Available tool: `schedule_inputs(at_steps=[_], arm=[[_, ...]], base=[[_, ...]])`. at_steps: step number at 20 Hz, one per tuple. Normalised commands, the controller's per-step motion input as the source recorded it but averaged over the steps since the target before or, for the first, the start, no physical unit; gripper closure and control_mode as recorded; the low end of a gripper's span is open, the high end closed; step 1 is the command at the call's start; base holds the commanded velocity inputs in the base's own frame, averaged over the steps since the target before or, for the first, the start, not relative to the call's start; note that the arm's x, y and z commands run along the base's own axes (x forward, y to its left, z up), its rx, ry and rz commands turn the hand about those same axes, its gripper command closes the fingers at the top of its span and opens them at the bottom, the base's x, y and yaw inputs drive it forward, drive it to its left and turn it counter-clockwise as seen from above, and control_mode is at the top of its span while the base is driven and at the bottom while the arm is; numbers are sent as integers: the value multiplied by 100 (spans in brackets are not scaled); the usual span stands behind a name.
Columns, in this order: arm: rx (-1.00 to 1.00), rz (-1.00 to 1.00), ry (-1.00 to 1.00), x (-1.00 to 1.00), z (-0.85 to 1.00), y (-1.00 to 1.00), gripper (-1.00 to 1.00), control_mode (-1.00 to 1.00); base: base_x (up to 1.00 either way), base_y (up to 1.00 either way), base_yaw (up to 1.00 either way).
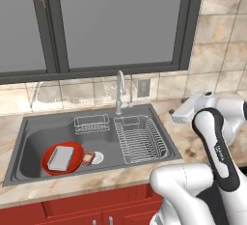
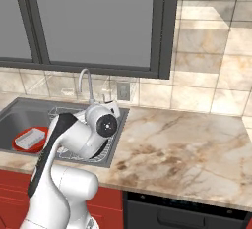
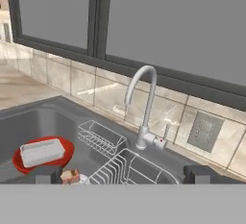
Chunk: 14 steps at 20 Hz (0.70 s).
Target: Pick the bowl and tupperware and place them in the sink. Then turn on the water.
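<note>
The red bowl (image 1: 48, 164) rests on the floor of the grey sink (image 1: 41, 134), at its front left. The light grey tupperware (image 1: 61, 157) lies inside the bowl. The hand view shows the same pair, bowl (image 3: 68, 150) and tupperware (image 3: 42, 152), at lower left. My gripper (image 3: 122, 175) is open with nothing between its fingers. It hovers over the sink's right side, facing the curved chrome faucet (image 3: 144, 103). No water shows under the spout.
A wire dish rack (image 1: 140, 139) fills the sink's right half, and a small wire basket (image 1: 91, 123) sits at the back. A white-and-brown sponge (image 1: 94, 158) lies beside the bowl. A wall outlet (image 1: 144, 88) is right of the faucet. Marble counter (image 2: 187, 144) stretches right.
</note>
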Motion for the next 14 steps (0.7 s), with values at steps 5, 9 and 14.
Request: schedule_inputs(at_steps=[5, 9, 14], arm=[[1, 10, 0, 17, -7, 10, -100, -100], [0, 0, -1, 8, -5, 25, -100, -100], [5, 0, -6, 24, -22, 12, -100, -100]], base=[[0, 0, 0], [0, 0, 0], [0, 0, 0]])
